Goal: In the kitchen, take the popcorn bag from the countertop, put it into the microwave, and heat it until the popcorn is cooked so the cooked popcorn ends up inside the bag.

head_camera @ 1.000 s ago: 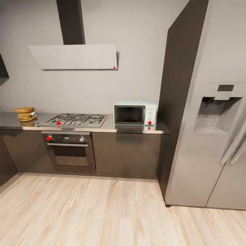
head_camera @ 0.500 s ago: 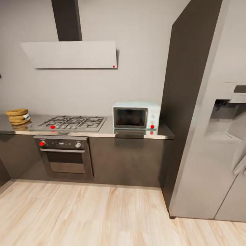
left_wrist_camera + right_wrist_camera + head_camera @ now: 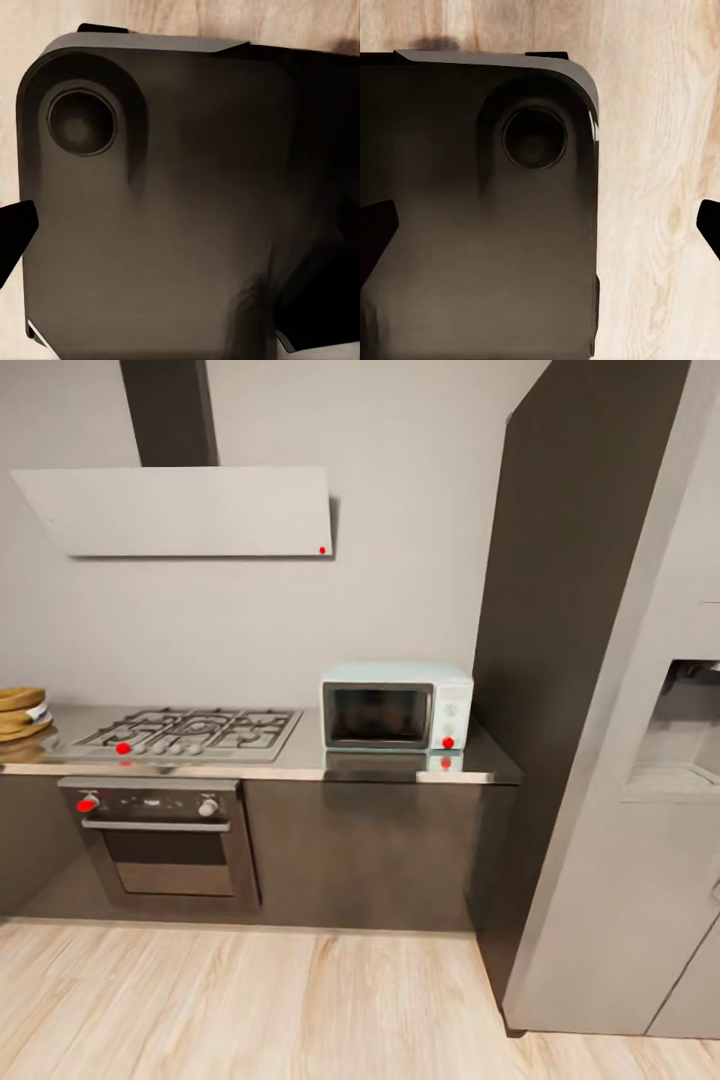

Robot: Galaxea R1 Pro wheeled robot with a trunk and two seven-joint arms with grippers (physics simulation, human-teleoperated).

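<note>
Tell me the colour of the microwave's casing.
Pale mint-blue, around a dark glass door; the microwave shows best in the head view.

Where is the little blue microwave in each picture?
Head view: the microwave sits right of middle on the countertop, right of the hob, door shut.
Left wrist view: this camera looks down at the robot's dark base over the wooden floor.
Right wrist view: again the dark base and floor.
Shared landmark: the wooden floor, along the head view's bottom.
</note>
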